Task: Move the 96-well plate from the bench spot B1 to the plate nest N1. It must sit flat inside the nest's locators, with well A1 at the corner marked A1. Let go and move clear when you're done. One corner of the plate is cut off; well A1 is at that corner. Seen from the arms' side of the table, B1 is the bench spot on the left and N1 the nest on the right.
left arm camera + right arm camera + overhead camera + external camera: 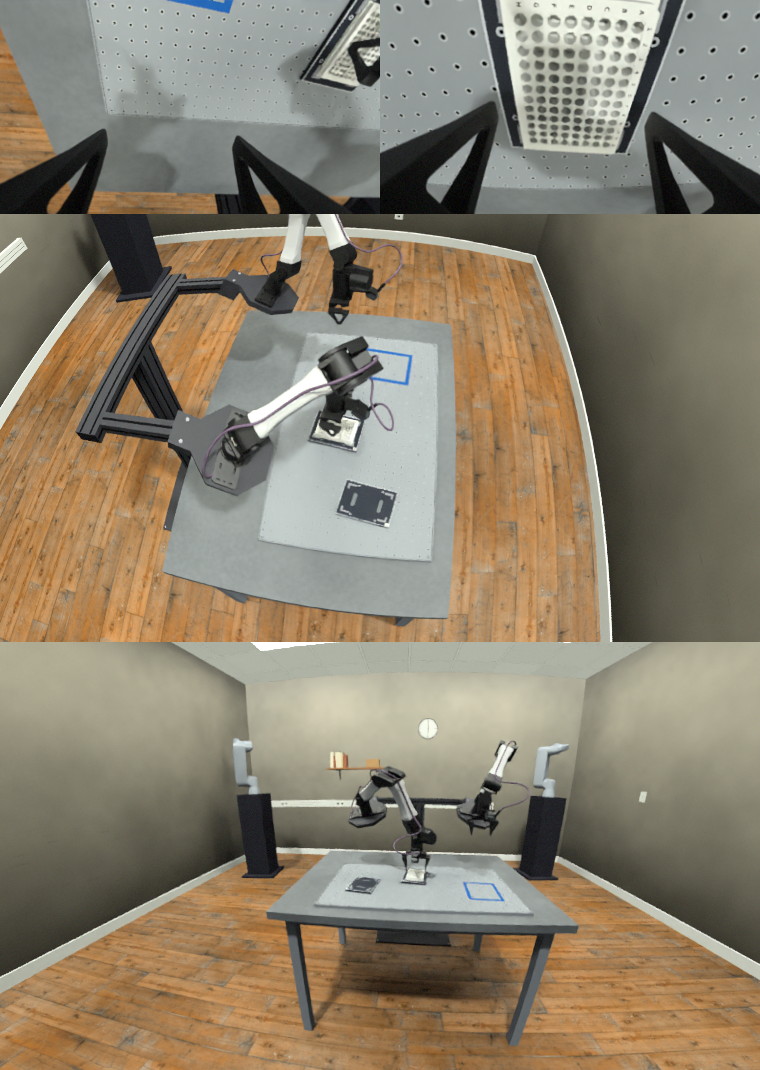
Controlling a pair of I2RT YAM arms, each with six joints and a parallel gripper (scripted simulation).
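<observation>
Pickup seemed in hand, with the right gripper (331, 429) (415, 861) (572, 114) spread and empty over the plate (348, 430) (415, 874) (344, 57) (570, 72) on the mid-frame holder (332, 445) (413, 882) (334, 84) (645, 81) in the top view, calling for a straddling descent before the lower nest (366, 503) (363, 884).

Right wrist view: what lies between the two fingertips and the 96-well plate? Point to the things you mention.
Nothing solid: the right wrist view shows the open fingers apart from the plate (571, 81), no object between.
</observation>
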